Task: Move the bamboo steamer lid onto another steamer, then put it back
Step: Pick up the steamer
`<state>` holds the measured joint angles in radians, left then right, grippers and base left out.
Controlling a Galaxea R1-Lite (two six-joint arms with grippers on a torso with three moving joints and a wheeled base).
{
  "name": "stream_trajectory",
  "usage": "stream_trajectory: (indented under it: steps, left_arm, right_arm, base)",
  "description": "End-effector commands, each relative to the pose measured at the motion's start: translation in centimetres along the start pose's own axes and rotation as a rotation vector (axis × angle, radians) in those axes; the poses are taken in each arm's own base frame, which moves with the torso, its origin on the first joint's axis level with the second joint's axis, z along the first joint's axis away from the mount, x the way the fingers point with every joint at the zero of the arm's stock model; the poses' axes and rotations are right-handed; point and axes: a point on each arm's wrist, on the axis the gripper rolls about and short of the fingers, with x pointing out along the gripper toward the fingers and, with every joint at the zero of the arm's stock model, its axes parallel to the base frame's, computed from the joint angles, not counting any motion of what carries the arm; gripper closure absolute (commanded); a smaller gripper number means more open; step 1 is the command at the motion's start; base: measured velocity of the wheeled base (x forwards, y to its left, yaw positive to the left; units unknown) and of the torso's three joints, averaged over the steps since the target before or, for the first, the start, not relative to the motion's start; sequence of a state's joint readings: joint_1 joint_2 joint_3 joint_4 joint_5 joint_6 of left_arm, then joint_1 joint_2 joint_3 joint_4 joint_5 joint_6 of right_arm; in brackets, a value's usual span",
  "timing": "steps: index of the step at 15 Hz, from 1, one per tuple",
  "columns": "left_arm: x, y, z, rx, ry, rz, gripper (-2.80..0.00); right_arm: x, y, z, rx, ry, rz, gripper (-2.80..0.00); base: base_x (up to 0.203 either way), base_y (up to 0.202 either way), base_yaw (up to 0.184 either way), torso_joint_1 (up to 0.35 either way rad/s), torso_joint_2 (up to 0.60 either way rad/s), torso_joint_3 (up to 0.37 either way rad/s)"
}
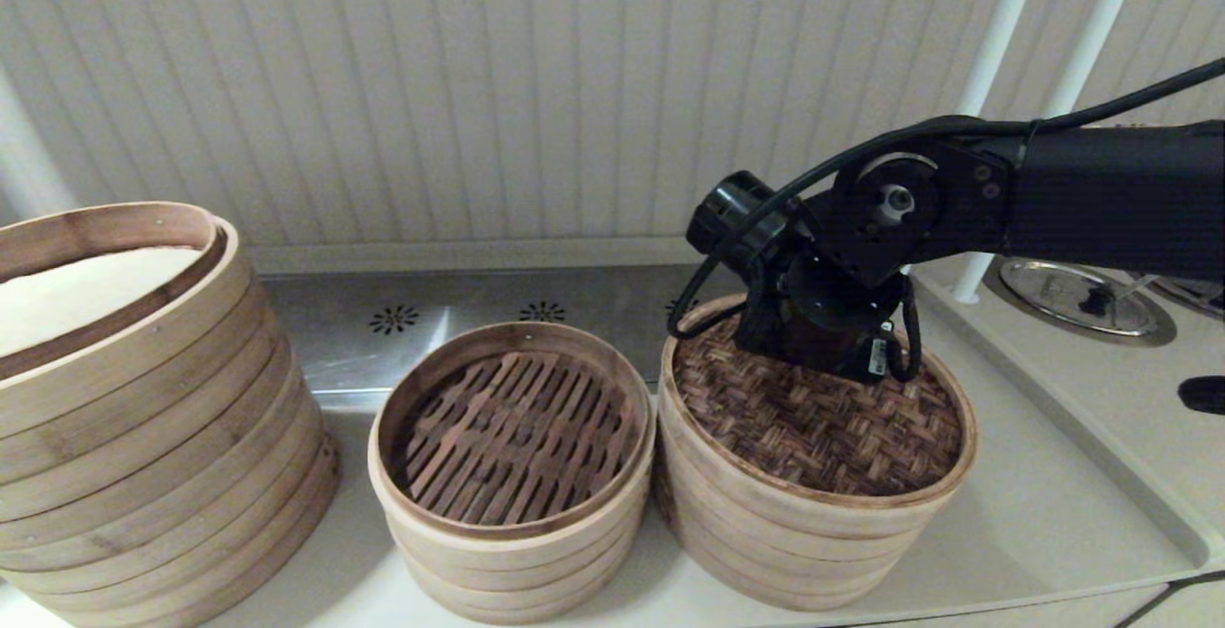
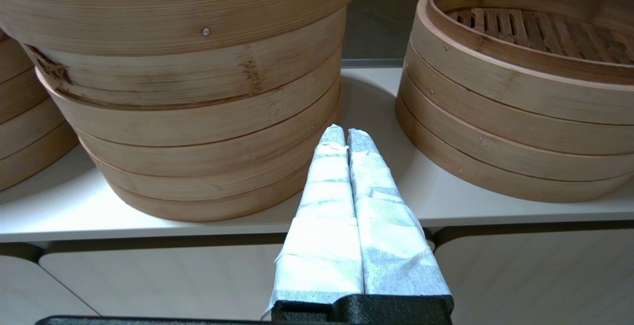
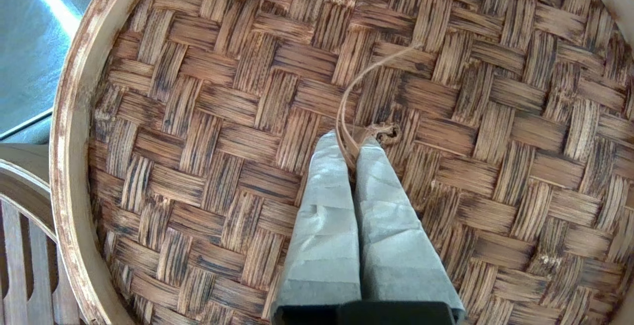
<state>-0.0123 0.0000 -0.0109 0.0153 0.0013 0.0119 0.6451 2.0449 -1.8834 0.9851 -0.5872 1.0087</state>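
Observation:
The bamboo steamer lid (image 1: 823, 427), dark herringbone weave with a pale rim, lies on the right-hand steamer (image 1: 794, 542). My right gripper (image 3: 352, 141) slants down on the lid's middle, shut on its thin loop handle (image 3: 346, 92); in the head view the wrist (image 1: 829, 322) hides the fingers. To the lid's left stands the smallest steamer (image 1: 507, 523), uncovered, its dark slatted floor showing. Its ringed side also shows in the left wrist view as the right-hand steamer (image 2: 520, 107). My left gripper (image 2: 345, 134) is parked low in front of the counter edge, shut on nothing.
A much larger, taller steamer (image 1: 124, 398) with a white inside stands at the left. Behind the steamers runs a steel strip (image 1: 459, 312) below a panelled wall. At the right are two white poles (image 1: 995, 34) and a round metal lid (image 1: 1081, 298).

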Motion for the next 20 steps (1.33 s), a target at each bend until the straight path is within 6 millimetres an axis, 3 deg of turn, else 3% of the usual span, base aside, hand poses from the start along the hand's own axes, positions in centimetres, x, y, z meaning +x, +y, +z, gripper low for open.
stream_trajectory:
  steps: [1,20]
  left_arm:
    - [0.0,0.0,0.0,0.000,0.002,0.000,0.00]
    - [0.0,0.0,0.0,0.000,0.002,0.000,0.00]
  right_arm:
    - [0.0,-0.1,0.0,0.003,0.002,-0.008,0.00]
    - [-3.5,-1.2,2.0,0.025,-0.096,0.061,0.00]
  base:
    - [0.000,0.000,0.000,0.000,0.00,0.000]
    - [0.000,0.000,0.000,0.000,0.00,0.000]
